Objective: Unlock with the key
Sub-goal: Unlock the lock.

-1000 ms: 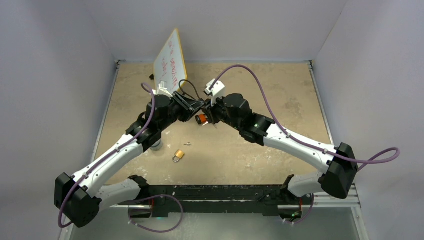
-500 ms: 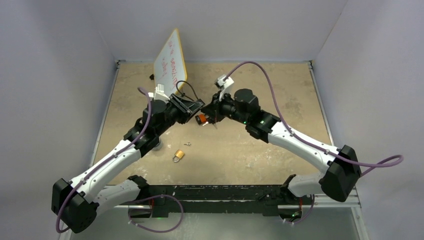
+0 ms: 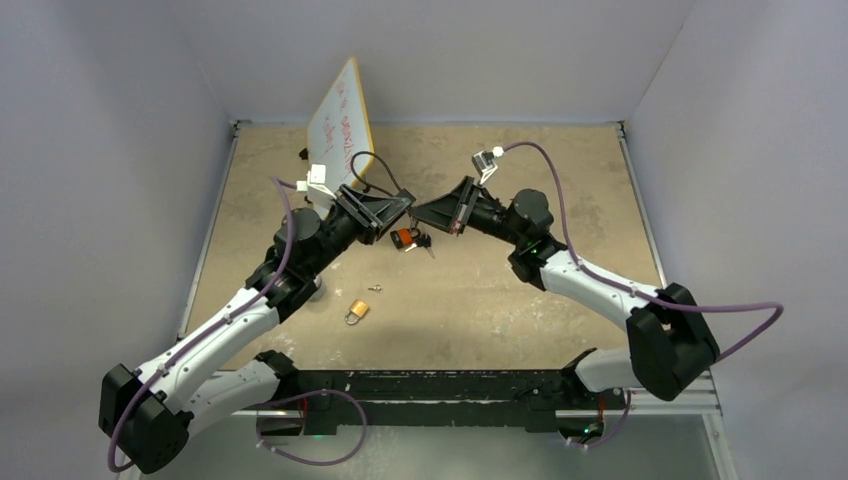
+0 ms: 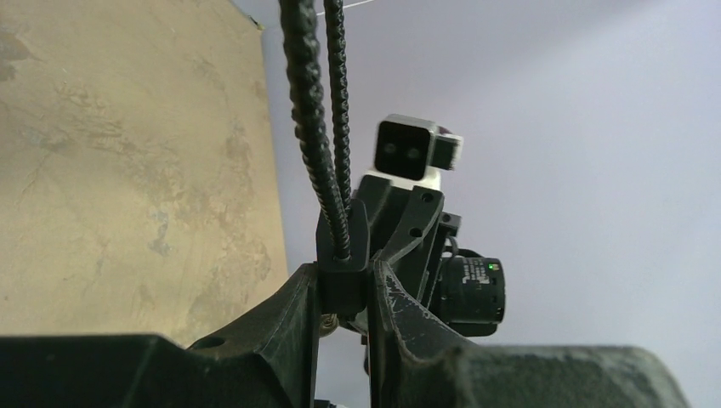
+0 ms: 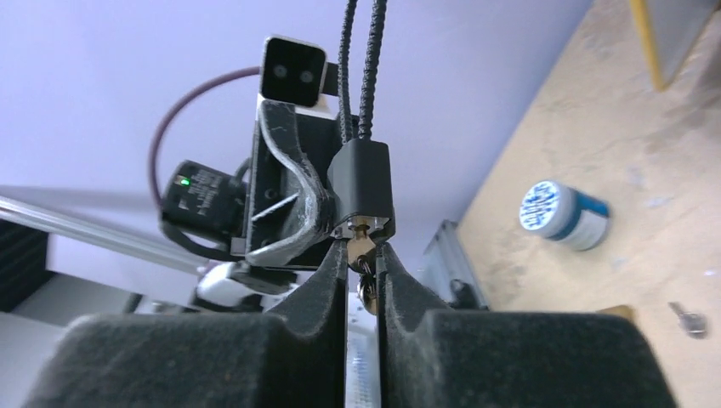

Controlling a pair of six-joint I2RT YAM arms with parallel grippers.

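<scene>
A black cable lock with a looped black cable hangs between my two grippers above the table's middle. My left gripper is shut on the lock's body; in the top view the left gripper points right. My right gripper is opening around a brass key whose tip sits in the lock body, with a key ring hanging below. In the top view the right gripper faces the left one, tip to tip.
A small brass padlock and a loose small key lie on the table near the left arm. An orange-and-black object lies under the grippers. A tilted whiteboard stands at the back left. A blue-and-white jar stands by the left arm.
Both wrists have risen and levelled out, so the grippers now meet tip to tip higher above the orange object. The right forearm has swung to the right. The left stays shut; the right is opening.
</scene>
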